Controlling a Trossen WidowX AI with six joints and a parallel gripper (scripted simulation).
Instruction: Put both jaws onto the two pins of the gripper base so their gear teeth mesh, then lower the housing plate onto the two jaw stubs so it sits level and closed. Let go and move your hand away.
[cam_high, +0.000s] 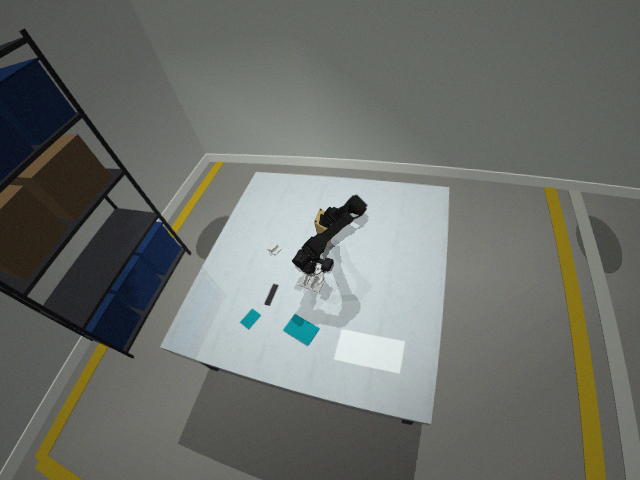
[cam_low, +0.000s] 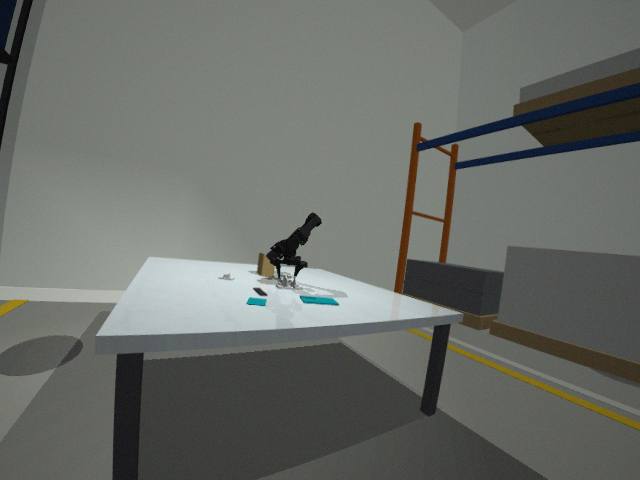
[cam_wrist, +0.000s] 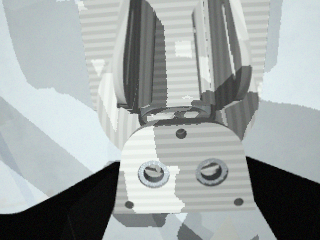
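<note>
My gripper (cam_high: 316, 271) (cam_low: 287, 276) (cam_wrist: 179, 165) is shut on the housing plate (cam_wrist: 182, 155), a pale striped plate with two ringed holes and three small dark holes. The plate lies flat between the fingers, low over the rear of the gripper base (cam_high: 305, 283) (cam_wrist: 95, 55). The left jaw (cam_wrist: 137, 55) and right jaw (cam_wrist: 227, 55) stand on the base, roughly parallel with a gap between them, and stick out past the plate's front edge. The pins, stubs and gear teeth are mostly hidden under the plate. I cannot tell whether the plate touches the stubs.
A small white part (cam_high: 273, 250) (cam_low: 226, 277) stands left of the base. A black bar (cam_high: 271, 294) (cam_low: 260, 291), a small teal pad (cam_high: 250, 318) (cam_low: 256, 301), a larger teal pad (cam_high: 305, 331) (cam_low: 320, 300) and a white sheet (cam_high: 369, 351) lie toward the front. A tan block (cam_high: 319, 221) (cam_low: 265, 265) stands behind.
</note>
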